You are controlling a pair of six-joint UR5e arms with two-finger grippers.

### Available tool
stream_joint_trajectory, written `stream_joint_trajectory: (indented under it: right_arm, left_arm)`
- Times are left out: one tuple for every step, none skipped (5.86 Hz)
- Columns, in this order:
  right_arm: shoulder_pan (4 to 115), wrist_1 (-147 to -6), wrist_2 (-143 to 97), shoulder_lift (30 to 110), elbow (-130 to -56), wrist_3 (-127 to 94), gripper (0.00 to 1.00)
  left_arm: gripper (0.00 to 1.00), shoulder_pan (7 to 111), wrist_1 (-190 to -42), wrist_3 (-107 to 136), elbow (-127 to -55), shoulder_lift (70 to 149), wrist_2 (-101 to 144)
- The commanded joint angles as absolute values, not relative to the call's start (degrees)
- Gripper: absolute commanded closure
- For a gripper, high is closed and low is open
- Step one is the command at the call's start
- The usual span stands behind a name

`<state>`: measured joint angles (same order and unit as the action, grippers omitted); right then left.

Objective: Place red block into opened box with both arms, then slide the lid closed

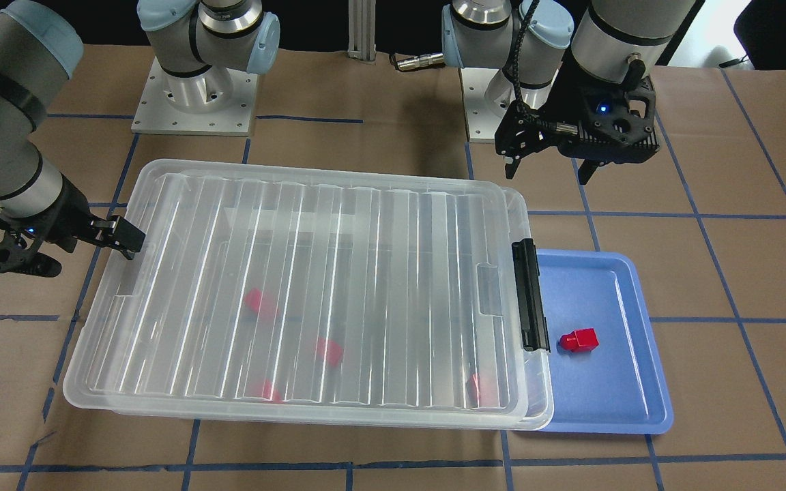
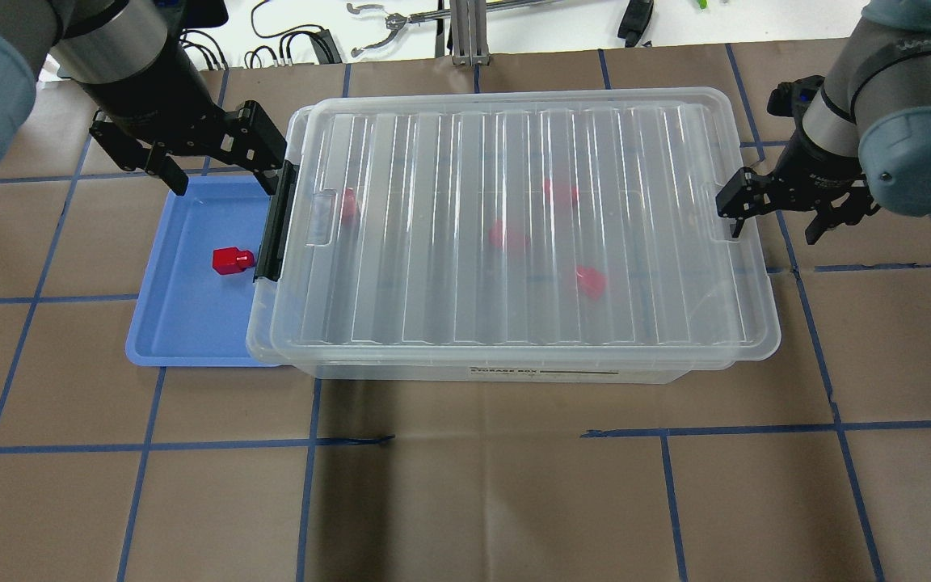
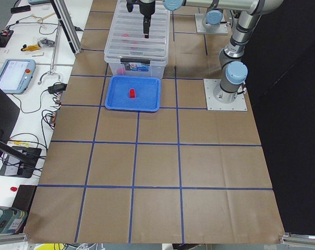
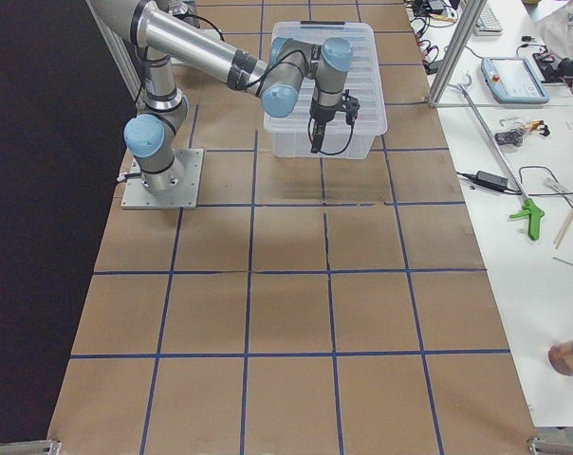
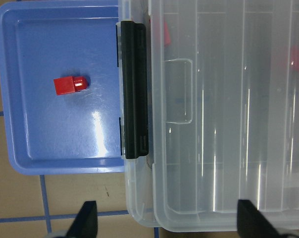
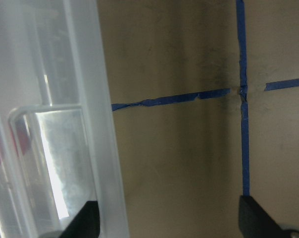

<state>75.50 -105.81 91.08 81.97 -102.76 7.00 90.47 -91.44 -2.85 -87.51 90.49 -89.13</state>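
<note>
The clear box stands mid-table with its ribbed lid lying on top, shifted slightly toward my right. Several red blocks show blurred through the lid. Another red block lies alone on the blue tray. My left gripper hangs open and empty above the tray's far edge, beside the box's black clip. My right gripper is open at the lid's other short end, one finger over the lid's edge and one over the table.
The tray butts against the box's clip end and is partly tucked under it. Both arm bases are bolted at the table's robot side. Brown paper with blue tape lines covers the table. Cables and tools lie on the side bench.
</note>
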Motion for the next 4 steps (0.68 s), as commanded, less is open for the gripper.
stream_joint_trajectory:
  right_arm:
    - [72.96, -105.82, 91.14, 82.0, -102.66, 10.27, 0.0]
    - [70.77, -108.52, 91.14, 81.91, -102.74, 13.76, 0.0]
    - [69.53, -109.24, 91.23, 81.91, -102.74, 16.32, 0.0]
    - [68.22, -109.33, 91.14, 81.91, -102.66, 18.26, 0.0]
  left_arm:
    - [0.01, 90.53, -91.06, -2.64, -88.33, 90.52, -89.03]
    - [0.01, 90.44, -90.88, -3.07, -88.33, 91.14, -89.29]
    - [0.01, 89.74, -90.79, -5.69, -88.42, 91.32, -89.47]
    - [0.01, 89.65, -91.23, -11.28, -88.59, 90.8, -89.82]
